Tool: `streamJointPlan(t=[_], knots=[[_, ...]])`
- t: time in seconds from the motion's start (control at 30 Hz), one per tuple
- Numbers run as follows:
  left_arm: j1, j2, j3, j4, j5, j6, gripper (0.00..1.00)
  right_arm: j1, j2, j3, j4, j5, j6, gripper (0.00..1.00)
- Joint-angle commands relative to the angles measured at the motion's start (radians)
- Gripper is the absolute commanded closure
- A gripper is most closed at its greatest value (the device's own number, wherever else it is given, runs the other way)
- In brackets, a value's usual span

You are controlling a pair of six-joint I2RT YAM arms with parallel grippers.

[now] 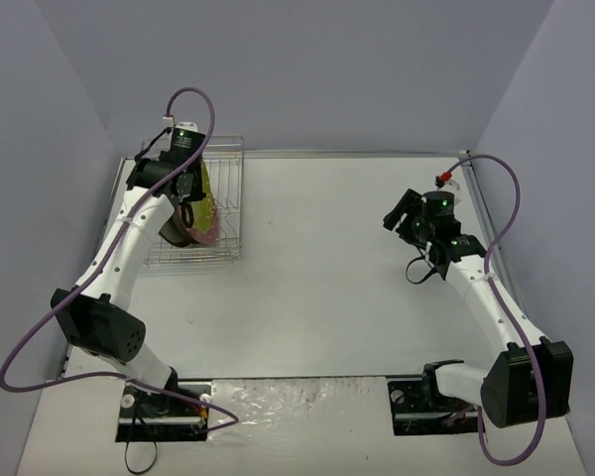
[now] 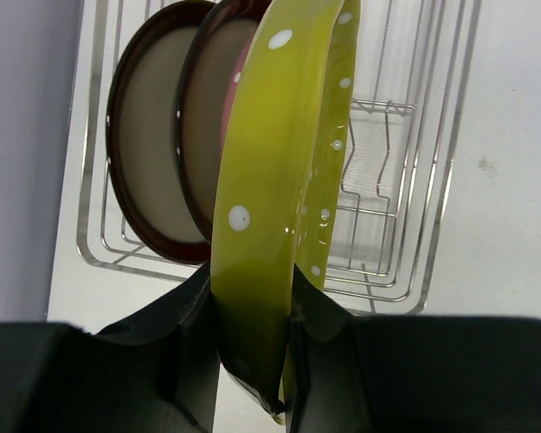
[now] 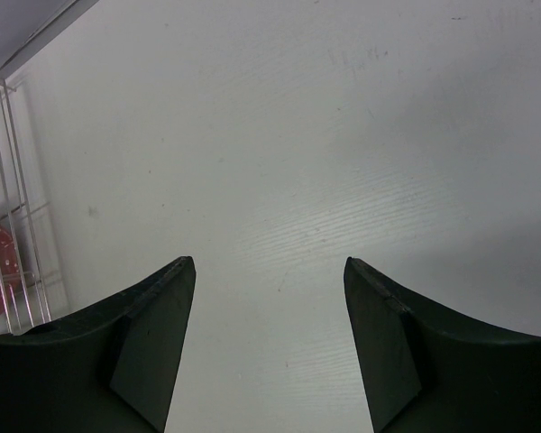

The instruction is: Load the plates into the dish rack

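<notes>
Across your table, the wire rack sits far left, partly hidden from above by the left arm. Four plates are at it. Two brown-rimmed plates stand upright side by side in the rack. One pink plate shows only as a sliver behind the one green plate. Your left gripper clamps the green plate's rim, upright over the rack. Its far edge is cut off, so contact with the tines cannot be told. Your right gripper hovers over bare table, jaws apart and empty.
</notes>
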Motion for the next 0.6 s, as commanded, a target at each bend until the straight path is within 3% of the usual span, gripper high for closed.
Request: streamJointPlan(t=[0.0,0.57], knots=[[0.040,-0.058,0.037,0.163,-0.051,0.028,1.00,0.006,-0.021,0.020,0.028,0.024,-0.014,0.37],[0.098,0.030,0.040,0.235,0.039,0.045,1.00,0.022,-0.005,0.017,0.034,0.026,-0.003,0.37]])
